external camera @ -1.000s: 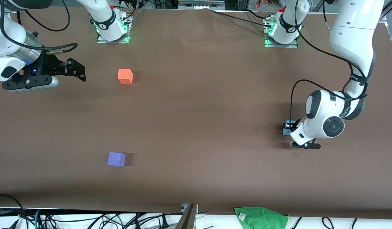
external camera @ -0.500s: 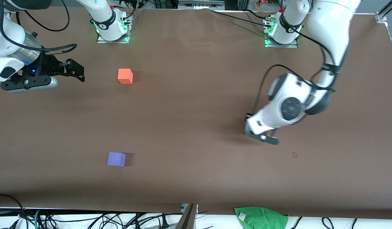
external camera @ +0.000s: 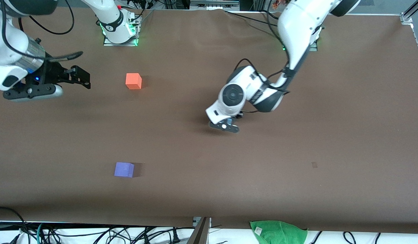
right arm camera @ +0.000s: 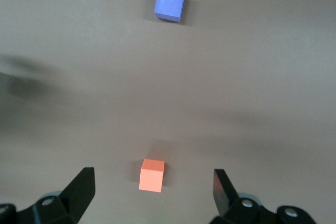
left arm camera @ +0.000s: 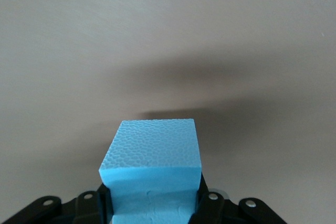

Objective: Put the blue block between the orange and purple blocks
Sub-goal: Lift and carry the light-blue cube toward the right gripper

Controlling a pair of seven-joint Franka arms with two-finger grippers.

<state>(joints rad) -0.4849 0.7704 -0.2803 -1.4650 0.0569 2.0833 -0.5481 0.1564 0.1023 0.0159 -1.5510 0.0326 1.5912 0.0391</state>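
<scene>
Since a second ago my left gripper (external camera: 229, 122) has carried the blue block (left arm camera: 153, 169), pinched between its fingers, over mid-table. My right gripper (right arm camera: 153, 188) waits spread above the orange block (external camera: 133, 81); purple block (external camera: 124, 169) sits nearer the camera on the brown table (external camera: 331, 101).

The blue block (left arm camera: 152, 166) looks like foam, matt, with a fine pebbled grain. The orange block (external camera: 133, 81) and purple block (external camera: 124, 169) are matt too. The table (external camera: 195, 176) has a smooth, dull brown covering. A green cloth (external camera: 278, 232) looks soft and fuzzy. Arm shells are glossy white plastic.
</scene>
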